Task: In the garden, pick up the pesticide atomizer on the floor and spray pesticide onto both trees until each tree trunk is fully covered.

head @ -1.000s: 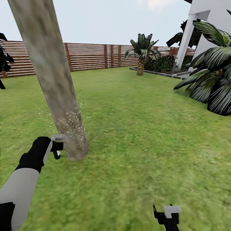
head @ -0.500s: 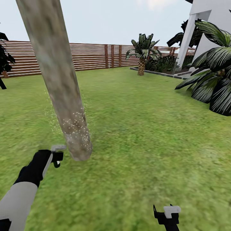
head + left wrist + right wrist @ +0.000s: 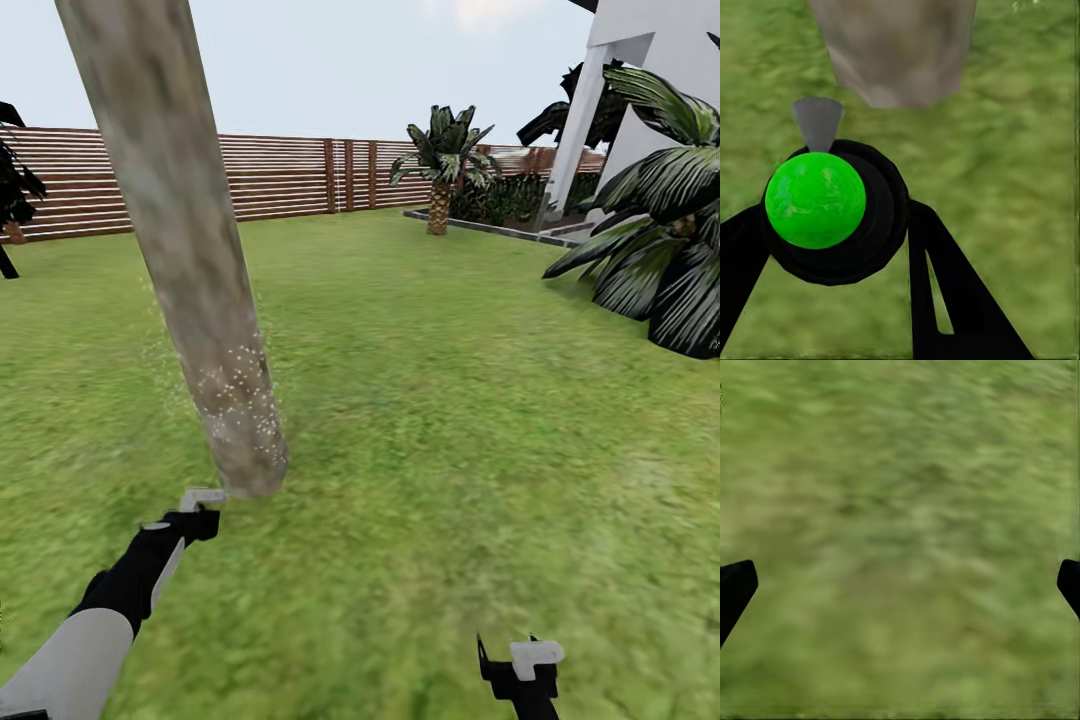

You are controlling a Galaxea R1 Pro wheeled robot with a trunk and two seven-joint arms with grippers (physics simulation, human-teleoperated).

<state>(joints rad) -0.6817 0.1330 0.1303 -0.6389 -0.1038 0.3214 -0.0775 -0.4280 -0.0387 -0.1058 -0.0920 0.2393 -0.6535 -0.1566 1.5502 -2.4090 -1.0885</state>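
Atomizer, black w/ green ball top, sits clamped in my left gripper, nozzle near tree trunk base. Trunk leans, grey-brown; whitish pesticide specks dot its lower part.

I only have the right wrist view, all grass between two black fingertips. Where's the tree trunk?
Observer: The tree trunk stands ahead on the robot's left side in the head view, leaning, with whitish pesticide specks low on it.
Operator: Is the left gripper holding the atomizer?
Observer: Yes, the left gripper is shut on the atomizer, a green ball in a black collar.
Operator: Where's its nozzle aimed?
Observer: The grey nozzle points toward the trunk's base.
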